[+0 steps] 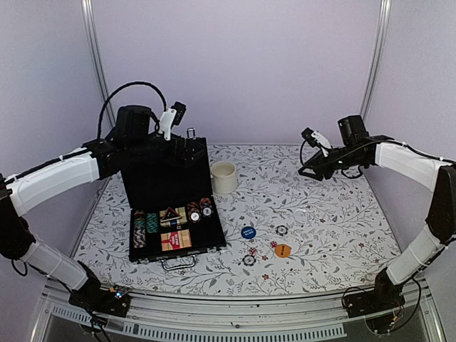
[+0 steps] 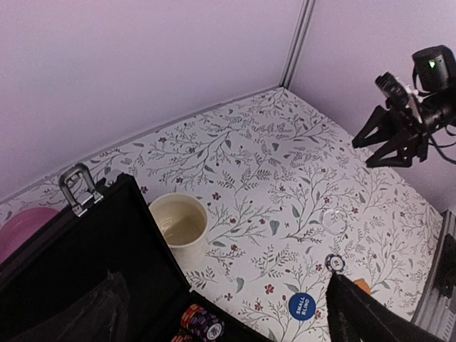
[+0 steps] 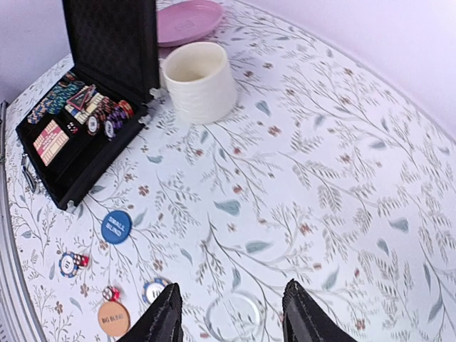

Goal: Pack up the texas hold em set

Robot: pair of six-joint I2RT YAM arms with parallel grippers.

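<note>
Floral-patterned surface [image 1: 320, 206] inside pale lilac walls carried everything you were working with. Your case [image 1: 171, 178] stood on the left part of it, lid up and latches undone, so shutting it was left to do. A cream mug [image 1: 224, 177] just beside the lid was no part of the set.

Inside the tray you already had the card decks [image 1: 173, 239] and rows of striped chips [image 1: 146, 224], which I judged to be most of the set. Outside, near the case's right edge, lay the rest: a blue button [image 1: 248, 232], an orange button [image 1: 283, 250], two loose chips and red dice [image 1: 252, 250] among them. By my reckoning you were past halfway.

Your left hand [image 1: 173, 117] hovered in front of the top of the lid, spread wide and holding nothing. Your right hand [image 1: 311, 153] hung well above the far right of the surface, partly apart and also empty.

Only the overhead view showed you both arms and both hands at once. Only the wrist views showed a pink plate [image 3: 189, 21] behind the lid, hidden from above. Both also gave you a clear round disc [image 3: 231, 313], which in the right wrist view lay on the surface below that hand's fingers [image 3: 162, 317]. I could only faintly pick it out from overhead. The wrist views also let you read "small blind" on the blue button.
</note>
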